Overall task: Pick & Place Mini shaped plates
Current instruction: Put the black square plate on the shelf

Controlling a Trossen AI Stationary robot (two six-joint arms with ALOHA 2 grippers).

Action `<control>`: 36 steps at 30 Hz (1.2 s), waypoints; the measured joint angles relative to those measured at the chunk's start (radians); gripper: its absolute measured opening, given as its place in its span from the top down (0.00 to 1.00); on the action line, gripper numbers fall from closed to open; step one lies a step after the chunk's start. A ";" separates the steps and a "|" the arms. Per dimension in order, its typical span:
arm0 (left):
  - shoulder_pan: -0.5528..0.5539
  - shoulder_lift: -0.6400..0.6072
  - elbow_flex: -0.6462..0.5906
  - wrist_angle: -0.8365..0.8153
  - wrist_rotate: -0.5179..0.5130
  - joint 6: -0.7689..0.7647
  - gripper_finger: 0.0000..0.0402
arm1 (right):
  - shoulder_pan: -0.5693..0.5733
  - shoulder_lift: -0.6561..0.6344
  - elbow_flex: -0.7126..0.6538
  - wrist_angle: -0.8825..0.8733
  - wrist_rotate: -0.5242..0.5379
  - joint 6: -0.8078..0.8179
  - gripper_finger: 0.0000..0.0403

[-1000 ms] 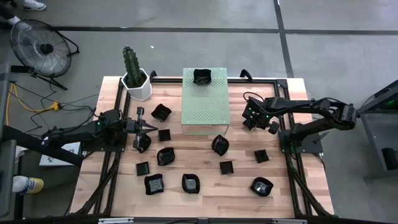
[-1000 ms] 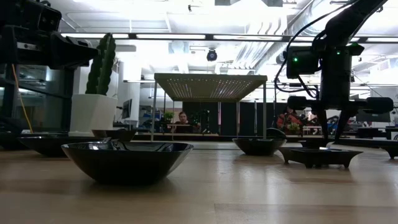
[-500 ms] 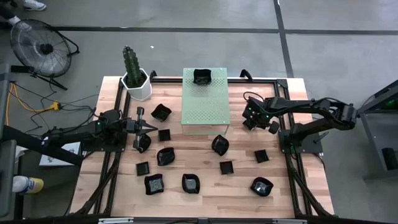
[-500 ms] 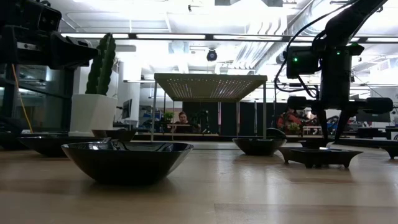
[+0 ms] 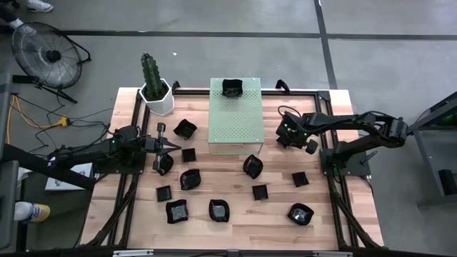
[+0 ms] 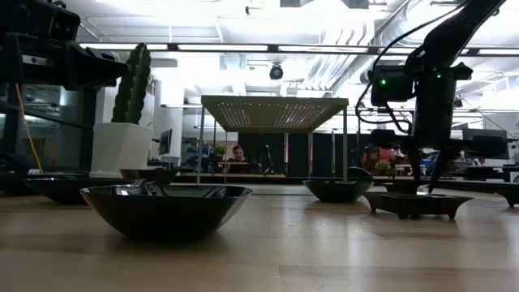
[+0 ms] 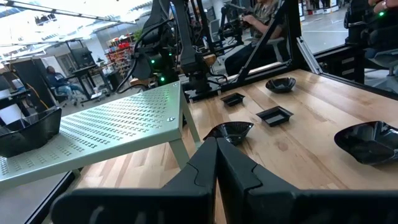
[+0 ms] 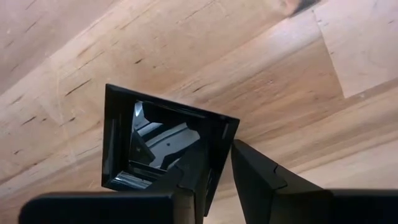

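Several glossy black mini plates lie scattered on the wooden table, among them a wavy one (image 5: pixel 252 166) and a small square one (image 5: pixel 300 178). Another plate (image 5: pixel 232 88) sits on the pale green perforated stand (image 5: pixel 235 121). My right gripper (image 5: pixel 284 139) points down just right of the stand, slightly open around a wall of a square black plate (image 8: pixel 155 149); in the high view that plate is hidden under the gripper. My left gripper (image 5: pixel 175 146) waits level over the table's left side, shut and empty; its closed fingers (image 7: pixel 216 146) point toward the stand. My right gripper straddles but does not yet grip one side wall of the square plate (image 8: pixel 219 146), near a corner. One finger (image 8: pixel 189 168) is inside the dish and the other finger (image 8: pixel 258 174) outside it. The fingers come from above, pointing down. Whether the plate is off the wood, I cannot tell.
A white hexagonal cactus pot (image 5: pixel 157 98) stands at the far left corner. The stand (image 6: pixel 274 101) is raised on thin legs. A black frame (image 5: pixel 335 185) runs along the table's edges. A wide bowl-like plate (image 6: pixel 166 209) lies near the front edge.
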 joint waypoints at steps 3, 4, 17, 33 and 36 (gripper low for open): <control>0.000 0.000 0.000 0.000 0.000 0.000 0.99 | 0.000 0.000 0.000 0.000 0.001 -0.007 0.85; 0.000 0.000 0.000 0.000 0.000 0.000 0.99 | 0.000 0.000 0.000 0.000 0.001 -0.010 0.87; 0.000 0.000 0.000 0.000 0.000 0.000 0.99 | 0.001 -0.013 -0.003 0.003 -0.009 -0.071 0.99; 0.000 0.000 0.000 0.000 0.000 0.000 0.99 | 0.037 -0.213 -0.004 -0.063 -0.001 -0.081 1.00; 0.000 0.000 0.000 0.000 0.000 0.000 0.99 | 0.054 -0.255 -0.004 -0.066 0.001 -0.080 1.00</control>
